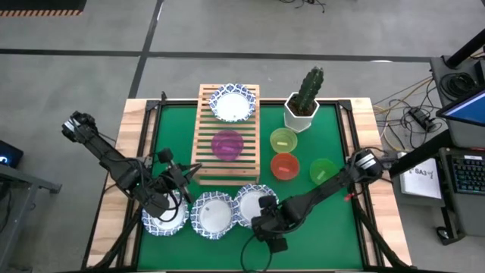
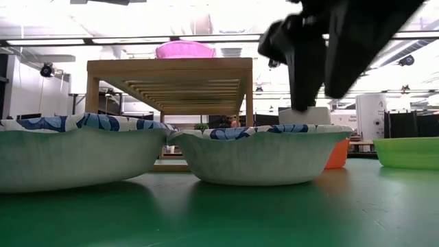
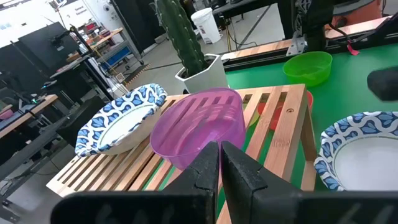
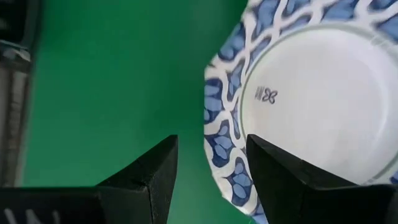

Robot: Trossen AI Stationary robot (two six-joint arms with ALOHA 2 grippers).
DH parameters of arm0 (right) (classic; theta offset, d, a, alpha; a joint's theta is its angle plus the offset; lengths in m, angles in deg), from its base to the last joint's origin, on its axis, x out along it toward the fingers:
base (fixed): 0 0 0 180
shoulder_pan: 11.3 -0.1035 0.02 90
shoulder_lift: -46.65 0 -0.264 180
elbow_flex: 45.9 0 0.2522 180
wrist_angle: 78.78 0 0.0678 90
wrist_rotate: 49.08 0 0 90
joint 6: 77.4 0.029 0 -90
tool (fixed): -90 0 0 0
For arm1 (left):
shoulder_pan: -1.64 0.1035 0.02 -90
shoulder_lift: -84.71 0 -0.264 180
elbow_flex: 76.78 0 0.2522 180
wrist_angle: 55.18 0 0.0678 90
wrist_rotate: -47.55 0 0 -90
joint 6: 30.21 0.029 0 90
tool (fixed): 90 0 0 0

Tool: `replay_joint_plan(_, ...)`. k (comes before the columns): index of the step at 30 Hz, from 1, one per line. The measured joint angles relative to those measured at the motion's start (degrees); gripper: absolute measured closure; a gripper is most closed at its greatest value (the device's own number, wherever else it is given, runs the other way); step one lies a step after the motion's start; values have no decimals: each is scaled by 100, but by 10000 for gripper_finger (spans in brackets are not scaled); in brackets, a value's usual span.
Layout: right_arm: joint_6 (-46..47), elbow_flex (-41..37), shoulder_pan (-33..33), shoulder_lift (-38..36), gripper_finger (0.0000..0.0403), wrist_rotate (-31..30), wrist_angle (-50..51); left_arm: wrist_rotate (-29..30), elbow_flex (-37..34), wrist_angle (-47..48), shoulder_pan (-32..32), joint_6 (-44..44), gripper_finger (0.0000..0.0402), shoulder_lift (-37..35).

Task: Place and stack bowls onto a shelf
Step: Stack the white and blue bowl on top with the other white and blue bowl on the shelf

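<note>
We see the right gripper open, fingers straddling the rim of the rightmost blue-rimmed bowl on the green mat in front of the shelf, apparently for a rim pinch, while the left gripper waits closed and empty near the purple bowl.

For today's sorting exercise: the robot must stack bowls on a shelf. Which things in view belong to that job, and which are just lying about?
Belongs to the job:
wooden shelf
patterned bowls
purple bowl
yellow-green bowl
red-orange bowl
green bowl

Just lying about:
cactus in its white pot
</note>
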Motion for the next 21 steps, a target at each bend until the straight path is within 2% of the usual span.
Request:
replay_joint_plan(7,-86,-13,65,280,225,68,17,0,2,0,2,0,401,0)
replay_joint_plan(21,-141,-177,195,297,230,310,-134,0,0,-245,0,-44,401,0)
